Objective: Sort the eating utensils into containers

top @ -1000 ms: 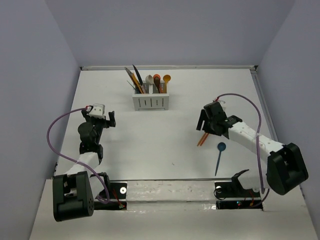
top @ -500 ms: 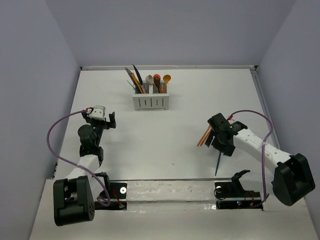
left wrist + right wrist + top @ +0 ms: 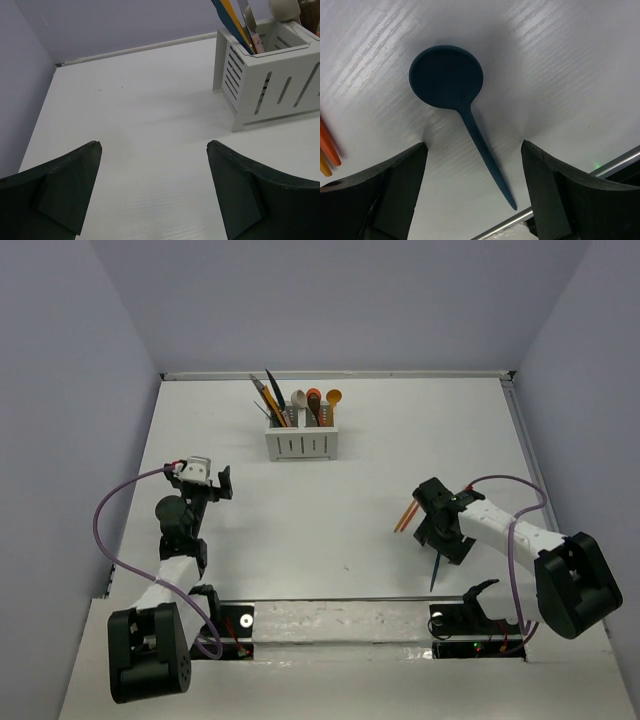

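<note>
A dark blue spoon (image 3: 451, 85) lies flat on the table, its handle (image 3: 436, 572) pointing toward the near edge. My right gripper (image 3: 472, 150) is open and low over it, its fingers on either side of the handle. Two orange utensils (image 3: 406, 517) lie just left of it, their tips showing in the right wrist view (image 3: 327, 152). The white caddy (image 3: 302, 443) stands at the back with several utensils upright in it. It also shows in the left wrist view (image 3: 272, 85). My left gripper (image 3: 154, 150) is open and empty, at the left side of the table.
A metal rail (image 3: 555, 200) runs along the near table edge just past the spoon's handle tip. Grey walls (image 3: 120, 420) close in the table on the left, back and right.
My right gripper has moved from above the orange utensils toward the near edge and down over the dark blue spoon. The left arm has drawn back slightly.
</note>
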Robot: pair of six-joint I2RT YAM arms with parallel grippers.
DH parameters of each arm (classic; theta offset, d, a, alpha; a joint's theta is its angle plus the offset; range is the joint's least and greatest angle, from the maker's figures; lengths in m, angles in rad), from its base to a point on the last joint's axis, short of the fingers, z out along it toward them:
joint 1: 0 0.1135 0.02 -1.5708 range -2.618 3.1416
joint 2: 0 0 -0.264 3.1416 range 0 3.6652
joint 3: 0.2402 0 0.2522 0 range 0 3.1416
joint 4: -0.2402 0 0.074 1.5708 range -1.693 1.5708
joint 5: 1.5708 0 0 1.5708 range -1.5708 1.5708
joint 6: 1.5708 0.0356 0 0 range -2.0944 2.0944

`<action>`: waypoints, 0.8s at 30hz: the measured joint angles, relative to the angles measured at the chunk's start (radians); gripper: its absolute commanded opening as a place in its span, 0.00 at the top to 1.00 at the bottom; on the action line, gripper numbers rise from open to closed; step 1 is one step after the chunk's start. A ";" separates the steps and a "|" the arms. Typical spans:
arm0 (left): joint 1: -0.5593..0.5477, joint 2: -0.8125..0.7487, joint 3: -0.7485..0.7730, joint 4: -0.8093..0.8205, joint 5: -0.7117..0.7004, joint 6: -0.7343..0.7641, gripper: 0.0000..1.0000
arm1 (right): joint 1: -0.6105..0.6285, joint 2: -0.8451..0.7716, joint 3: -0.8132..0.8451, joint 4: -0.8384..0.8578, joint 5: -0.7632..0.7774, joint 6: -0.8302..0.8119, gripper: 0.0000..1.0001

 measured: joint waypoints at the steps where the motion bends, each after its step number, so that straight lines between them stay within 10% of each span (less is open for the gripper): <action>1: 0.000 -0.009 -0.006 0.001 0.000 0.000 0.01 | 0.000 0.011 0.000 0.006 -0.001 0.002 0.24; 16: 0.000 -0.099 -0.059 0.031 0.018 0.010 0.01 | -0.001 -0.029 -0.041 0.085 -0.063 -0.022 0.68; 20: 0.000 -0.100 -0.060 0.031 0.028 0.015 0.01 | -0.001 -0.042 -0.050 0.084 -0.058 -0.030 1.00; 24: 0.000 -0.100 -0.061 0.031 0.032 0.018 0.01 | -0.001 -0.047 -0.053 0.084 -0.051 -0.040 1.00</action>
